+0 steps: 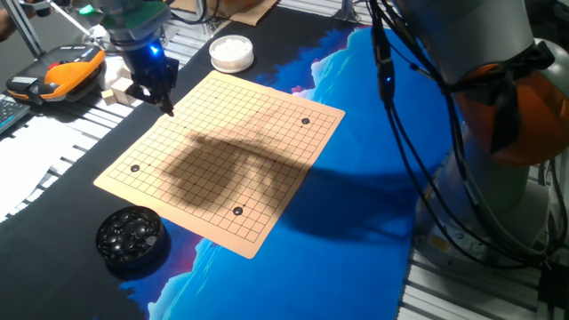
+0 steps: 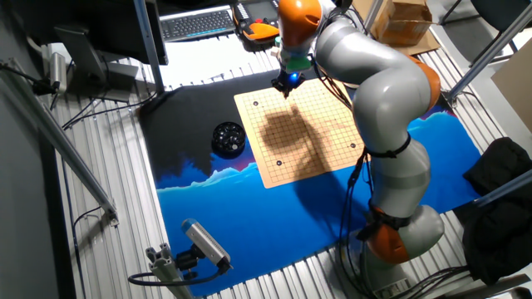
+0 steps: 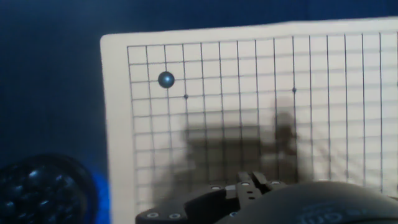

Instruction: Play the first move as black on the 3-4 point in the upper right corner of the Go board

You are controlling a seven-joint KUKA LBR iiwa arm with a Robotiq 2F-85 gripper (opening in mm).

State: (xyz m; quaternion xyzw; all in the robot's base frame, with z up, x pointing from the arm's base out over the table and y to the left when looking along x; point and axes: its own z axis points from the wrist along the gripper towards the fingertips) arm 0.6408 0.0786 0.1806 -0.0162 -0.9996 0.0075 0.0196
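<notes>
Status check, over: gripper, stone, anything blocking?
Gripper at board edge, jaws unclear. Three black stones already on board; none seen in jaws. Nothing blocking the grid.

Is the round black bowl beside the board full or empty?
Not empty: the round black bowl beside the wooden Go board holds a heap of glossy black stones. How deep the heap goes cannot be told.

Go board [image 3: 261, 93] on dark blue mat, black stone [image 3: 166, 79] near corner, bowl of black stones [image 3: 40, 193] beside

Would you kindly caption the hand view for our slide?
Black stone near a corner of the Go board, bowl of black stones alongside.
</notes>
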